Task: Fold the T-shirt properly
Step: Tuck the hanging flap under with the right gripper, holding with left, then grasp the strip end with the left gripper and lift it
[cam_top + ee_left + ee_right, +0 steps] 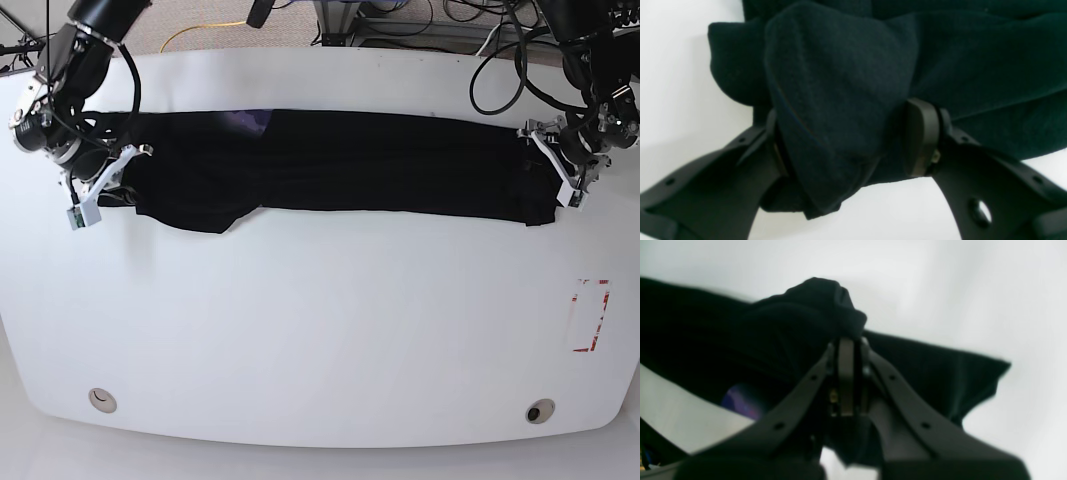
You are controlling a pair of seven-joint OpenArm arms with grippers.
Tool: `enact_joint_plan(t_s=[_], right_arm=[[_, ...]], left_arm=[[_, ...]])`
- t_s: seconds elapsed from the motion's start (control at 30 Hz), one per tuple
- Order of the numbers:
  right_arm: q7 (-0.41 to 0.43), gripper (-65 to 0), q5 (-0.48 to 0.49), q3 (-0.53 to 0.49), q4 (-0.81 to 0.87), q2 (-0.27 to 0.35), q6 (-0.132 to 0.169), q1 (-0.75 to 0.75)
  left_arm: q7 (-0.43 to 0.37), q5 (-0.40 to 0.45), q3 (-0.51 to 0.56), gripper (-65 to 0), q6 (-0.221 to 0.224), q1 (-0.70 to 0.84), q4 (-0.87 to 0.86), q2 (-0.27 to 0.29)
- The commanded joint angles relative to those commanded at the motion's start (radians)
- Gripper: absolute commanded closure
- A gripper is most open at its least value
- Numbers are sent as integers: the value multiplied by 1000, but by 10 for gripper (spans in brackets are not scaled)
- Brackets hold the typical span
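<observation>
The T-shirt (340, 168) spans the table (320, 330) across its far half; the near half lies open.

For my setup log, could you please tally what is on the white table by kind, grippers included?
T-shirt: 1
Grippers: 2, the left gripper and the right gripper, the latter pinching an end of the shirt
Red-and-white marking: 1
Round table holes: 2
Total: 6

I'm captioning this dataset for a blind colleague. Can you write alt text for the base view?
A black T-shirt, folded into a long band, is stretched across a white table between two robot arms. The right gripper pinches one end, and the left gripper stands open at the other.
</observation>
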Motion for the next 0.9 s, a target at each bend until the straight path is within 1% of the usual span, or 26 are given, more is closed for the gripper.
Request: enact_joint_plan(t_s=[0.13,0.3,0.43,0.47,0.5,0.57,0.6,0.63,0.7,0.73,0.77,0.8,0.87,0.9], right_arm=[[0,0,3,38,-5,0,0,-55],[6,0,-2,54,-9,2,0,-71],[5,0,-80,52,-38,5,0,-61],[3,-11,-106,52,-46,2,0,-61],[3,-40,-126,52,-55,2,0,-61],[5,-124,-173,52,-71,2,0,-57],[8,-189,-201,54,-72,0,0,-48],[8,-273,-230,55,-71,0,0,-44],[8,-366,-245,61,-68,0,0,-46],[8,-403,-241,86,-61,0,0,-48],[6,-430,-227,124,-48,-3,0,-48],[5,-439,-215,143,-34,-11,0,-48],[0,-444,-163,166,14,-40,0,-49],[0,-444,-141,166,40,-40,0,-52]], left_arm=[[0,0,0,-414,0,0,0,-2],[0,0,0,-414,0,2,0,-8],[0,0,0,-414,0,-2,0,-8],[0,0,0,-414,0,-2,0,-8],[0,0,0,-414,0,-2,0,-9],[0,0,0,-414,0,-5,0,-9],[0,0,0,-414,-2,-5,0,-9],[0,0,0,-414,-3,-5,2,-9],[0,0,0,-414,-5,-5,2,-9],[0,0,0,-414,-5,-5,2,-9],[0,0,0,-414,-5,-5,2,-9],[0,0,0,-414,-5,-5,2,-9],[0,-2,0,-414,-5,-6,2,-8],[0,-2,0,-414,-5,-8,2,-8]])
